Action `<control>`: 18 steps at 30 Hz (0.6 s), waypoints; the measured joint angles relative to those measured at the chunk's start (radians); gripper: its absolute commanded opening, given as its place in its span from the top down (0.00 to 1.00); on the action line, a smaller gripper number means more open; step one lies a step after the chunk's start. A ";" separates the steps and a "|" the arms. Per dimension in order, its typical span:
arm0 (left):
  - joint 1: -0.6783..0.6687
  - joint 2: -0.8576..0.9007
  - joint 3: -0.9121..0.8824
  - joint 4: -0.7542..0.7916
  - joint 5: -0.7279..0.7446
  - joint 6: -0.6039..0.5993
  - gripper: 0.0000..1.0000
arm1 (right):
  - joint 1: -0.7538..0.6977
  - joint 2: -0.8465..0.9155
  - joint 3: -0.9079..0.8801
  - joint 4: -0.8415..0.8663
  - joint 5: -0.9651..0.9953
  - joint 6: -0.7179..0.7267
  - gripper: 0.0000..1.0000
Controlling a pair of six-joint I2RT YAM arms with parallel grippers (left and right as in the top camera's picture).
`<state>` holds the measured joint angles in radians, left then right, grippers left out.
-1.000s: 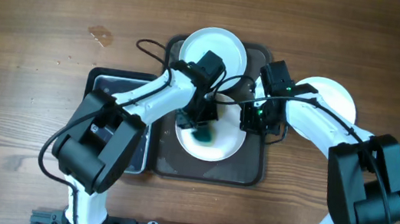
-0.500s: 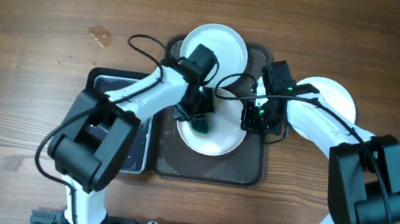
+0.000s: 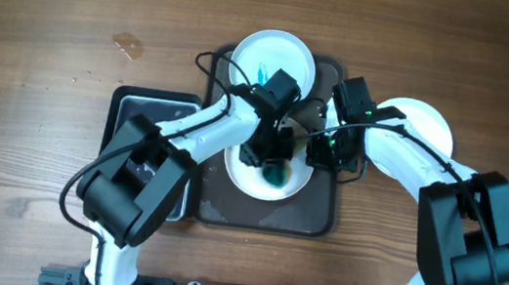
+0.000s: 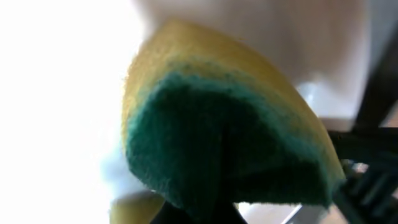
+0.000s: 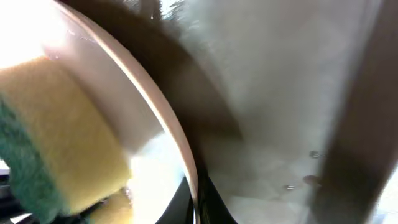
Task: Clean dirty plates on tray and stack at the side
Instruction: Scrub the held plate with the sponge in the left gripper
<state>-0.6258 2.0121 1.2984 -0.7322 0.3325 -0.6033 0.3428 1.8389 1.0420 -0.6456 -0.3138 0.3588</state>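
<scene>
Tray [image 3: 315,218] at centre of table [image 3: 35,163], with two plates on it.
- Far plate [image 3: 288,52]: at the tray's far end, with a teal smear [image 3: 264,70] showing on its floor.
- Middle plate [image 3: 294,187]: near the tray's centre, under both wrists.
- Side plate [image 3: 427,120]: off the tray, on the table to the right, partly covered by the right arm.

Left gripper [image 3: 268,154]: over the middle plate, clamped on a yellow-and-green sponge [image 3: 276,176]. The left wrist view shows the sponge green face up and bent where it is pinched, lying against white plate surface.

Right gripper [image 3: 315,151]: at the right rim of the middle plate. The right wrist view is blurred. The plate edge runs through the frame with the sponge just inside it. The fingers are closed on the rim.

Small black tray [image 3: 141,108]: left of the main tray, touching or nearly touching it, partly under the left arm.
</scene>
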 measured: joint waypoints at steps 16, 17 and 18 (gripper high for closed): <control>0.133 -0.136 -0.034 -0.206 -0.262 -0.013 0.96 | 0.011 0.000 0.000 0.004 -0.008 0.000 0.96; 0.138 -0.157 -0.036 -0.208 -0.256 -0.013 0.96 | 0.011 0.000 0.000 0.004 -0.008 0.000 0.96; 0.147 -0.183 -0.039 -0.210 -0.251 -0.013 0.96 | 0.011 0.000 0.000 0.004 -0.008 0.000 0.96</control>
<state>-0.4789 1.8290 1.2598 -0.9424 0.0818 -0.6167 0.3538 1.8389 1.0416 -0.6415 -0.3218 0.3588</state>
